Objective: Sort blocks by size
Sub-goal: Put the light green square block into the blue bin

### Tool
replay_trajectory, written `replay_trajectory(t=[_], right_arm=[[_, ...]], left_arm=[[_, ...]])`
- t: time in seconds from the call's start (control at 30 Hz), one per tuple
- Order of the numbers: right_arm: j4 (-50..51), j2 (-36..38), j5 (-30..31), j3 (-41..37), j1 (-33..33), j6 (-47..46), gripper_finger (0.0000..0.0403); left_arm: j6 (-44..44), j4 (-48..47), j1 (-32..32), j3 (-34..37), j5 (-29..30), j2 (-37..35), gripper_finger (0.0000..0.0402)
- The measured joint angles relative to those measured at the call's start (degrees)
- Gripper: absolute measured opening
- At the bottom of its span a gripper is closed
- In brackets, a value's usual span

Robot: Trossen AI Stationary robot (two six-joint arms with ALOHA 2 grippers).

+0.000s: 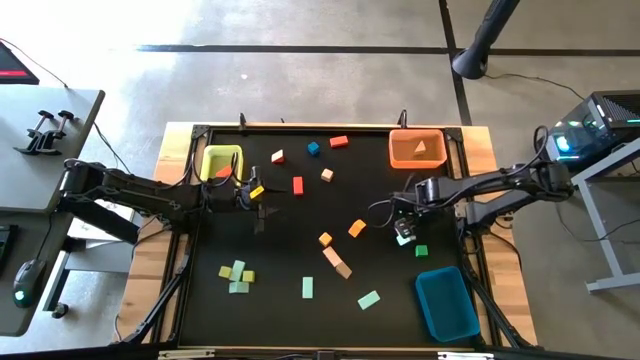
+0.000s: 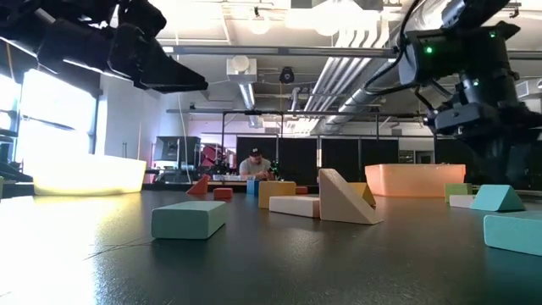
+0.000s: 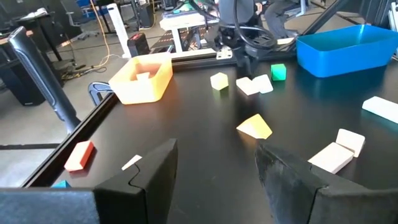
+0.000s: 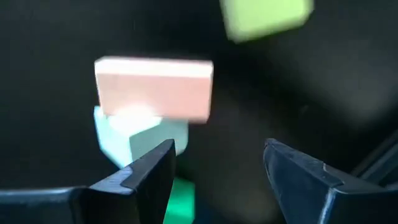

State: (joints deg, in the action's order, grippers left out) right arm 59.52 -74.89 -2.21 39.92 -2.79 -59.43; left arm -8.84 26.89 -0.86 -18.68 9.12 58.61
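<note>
Over the worktop (image 1: 280, 300), right tool (image 4: 217, 171) hangs released above pink block (image 4: 153, 87); left tool (image 3: 214, 168) released, empty.

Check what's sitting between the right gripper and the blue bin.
In the high view, one small green block lies on the mat between the right gripper and the blue bin; otherwise that stretch is bare.
</note>
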Motion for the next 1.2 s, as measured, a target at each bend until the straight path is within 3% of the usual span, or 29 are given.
replay_trajectory(t=[0.1,0.33,0.63,0.87,1.0,1.13,1.2], right_arm=[[-0.6,0.0,5.6,0.5,-1.1,0.9,0.0240],[-2.4,0.0,10.7,0.5,-7.7,6.4,0.0241],[-10.4,-2.8,10.3,0.5,-15.1,17.0,0.0245],[-10.8,-9.3,10.1,0.5,-16.3,17.3,0.0240],[-12.1,-11.4,9.0,0.7,-16.3,18.1,0.0207],[-12.0,-11.1,10.0,1.3,-14.7,18.4,0.0131],[-10.2,-10.8,10.8,2.6,-12.5,17.3,0.0129]], left_arm=[[0.2,0.0,0.0,0.0,0.0,0.0,0.0202],[1.6,-0.1,0.1,0.0,-0.3,0.0,0.0202],[2.2,-0.1,0.1,0.0,-2.1,0.0,0.0202],[4.5,-0.4,0.1,0.0,-2.6,0.0,0.0202],[6.6,-1.1,0.1,0.0,-2.6,0.0,0.0202],[8.6,-2.0,0.1,0.0,-2.6,0.0,0.0202],[9.6,-2.2,0.1,0.0,-2.6,0.0,0.0202]])
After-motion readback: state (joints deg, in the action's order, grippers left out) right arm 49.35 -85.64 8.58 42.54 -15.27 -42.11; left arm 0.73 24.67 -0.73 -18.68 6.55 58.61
